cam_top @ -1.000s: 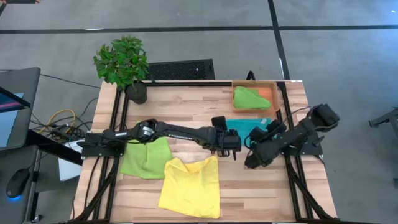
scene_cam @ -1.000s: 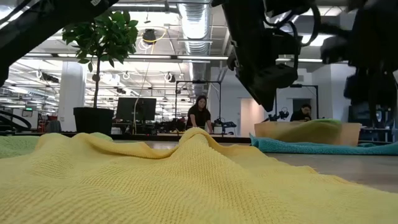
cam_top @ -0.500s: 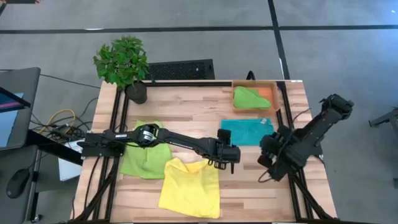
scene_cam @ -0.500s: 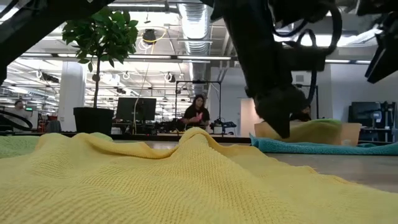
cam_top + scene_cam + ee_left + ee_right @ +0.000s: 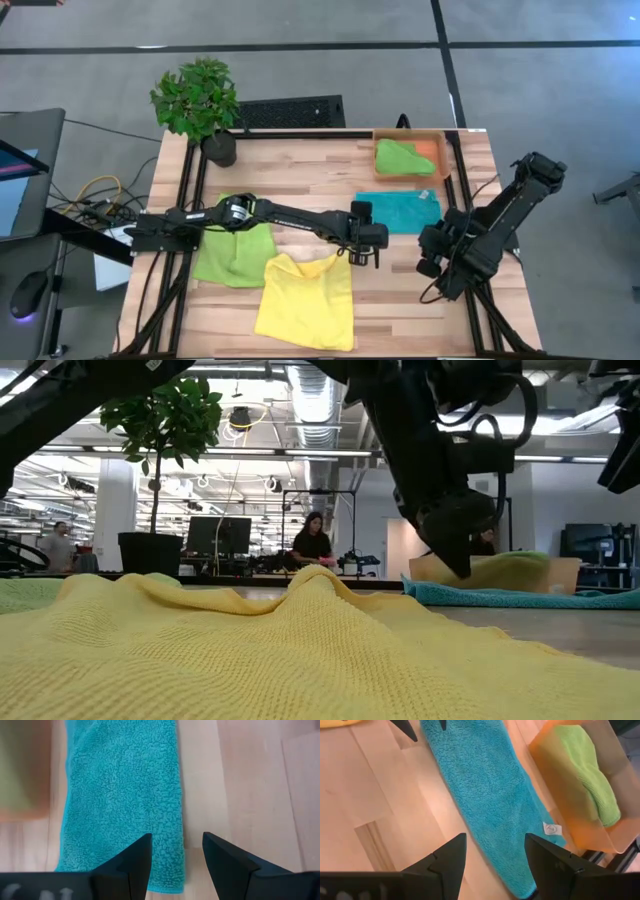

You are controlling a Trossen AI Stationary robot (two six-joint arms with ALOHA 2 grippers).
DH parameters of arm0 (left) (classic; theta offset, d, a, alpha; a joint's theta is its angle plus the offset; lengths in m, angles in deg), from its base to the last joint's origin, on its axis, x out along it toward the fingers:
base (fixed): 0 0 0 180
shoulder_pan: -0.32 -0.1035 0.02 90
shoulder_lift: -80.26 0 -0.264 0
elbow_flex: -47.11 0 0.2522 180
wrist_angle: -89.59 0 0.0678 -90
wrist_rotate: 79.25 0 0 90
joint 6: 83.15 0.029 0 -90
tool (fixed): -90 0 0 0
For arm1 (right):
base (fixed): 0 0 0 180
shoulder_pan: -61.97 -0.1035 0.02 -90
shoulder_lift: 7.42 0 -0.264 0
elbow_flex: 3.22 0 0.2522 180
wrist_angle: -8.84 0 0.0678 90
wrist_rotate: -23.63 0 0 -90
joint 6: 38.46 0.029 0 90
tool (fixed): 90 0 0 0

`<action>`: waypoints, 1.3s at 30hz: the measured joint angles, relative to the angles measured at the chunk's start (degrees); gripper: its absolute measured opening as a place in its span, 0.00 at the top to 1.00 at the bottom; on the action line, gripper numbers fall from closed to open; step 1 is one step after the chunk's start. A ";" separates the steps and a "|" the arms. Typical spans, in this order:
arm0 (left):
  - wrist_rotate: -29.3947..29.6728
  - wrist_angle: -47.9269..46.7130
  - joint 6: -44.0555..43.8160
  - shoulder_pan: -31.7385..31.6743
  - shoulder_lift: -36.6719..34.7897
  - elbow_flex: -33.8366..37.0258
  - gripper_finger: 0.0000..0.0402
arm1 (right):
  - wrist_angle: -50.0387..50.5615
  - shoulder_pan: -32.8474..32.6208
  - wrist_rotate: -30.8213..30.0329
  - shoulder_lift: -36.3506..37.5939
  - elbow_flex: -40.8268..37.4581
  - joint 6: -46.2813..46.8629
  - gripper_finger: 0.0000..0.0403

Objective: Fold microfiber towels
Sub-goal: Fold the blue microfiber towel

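Both claws, left point(image 5: 366, 243) and right point(image 5: 437, 262), gaped empty; the flat teal microfibre towel's point(image 5: 398, 211) near corners should be pinched evenly.

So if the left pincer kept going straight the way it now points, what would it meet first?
Most likely the teal towel: the left pincer is open and aimed at the towel's near edge, lying flat on the table. How high the pincer sits is unclear.

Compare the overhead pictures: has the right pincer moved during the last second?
Yes. In the high view the right pincer has drawn back off the teal towel toward the table's right front edge, farther from the orange tray.
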 joint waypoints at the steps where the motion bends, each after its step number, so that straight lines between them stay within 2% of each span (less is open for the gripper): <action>1: -0.24 -0.03 0.00 -0.09 0.00 0.00 0.58 | -0.24 0.02 0.00 0.06 0.00 0.00 0.44; 11: 1.64 -0.22 -0.48 -0.31 2.98 0.02 0.58 | -0.45 0.02 0.00 0.13 0.00 0.00 0.44; 19: 5.43 -1.36 -2.86 -0.44 3.54 -0.02 0.59 | -0.50 0.02 0.00 0.13 0.00 0.02 0.44; 23: 5.58 -2.74 -3.84 -0.74 3.54 -0.04 0.68 | -0.60 0.02 0.04 0.13 0.00 0.02 0.44; 29: 6.07 -8.67 -6.26 -1.03 3.54 -0.07 0.95 | -0.60 0.02 0.07 0.13 0.00 0.03 0.44; 36: 10.24 -20.44 -9.88 -0.26 3.56 -0.04 0.99 | -0.60 0.02 0.11 0.13 0.00 0.04 0.44; 39: 11.47 -21.61 -9.76 0.30 3.65 -0.09 0.99 | -0.58 0.02 0.11 0.13 0.00 0.04 0.44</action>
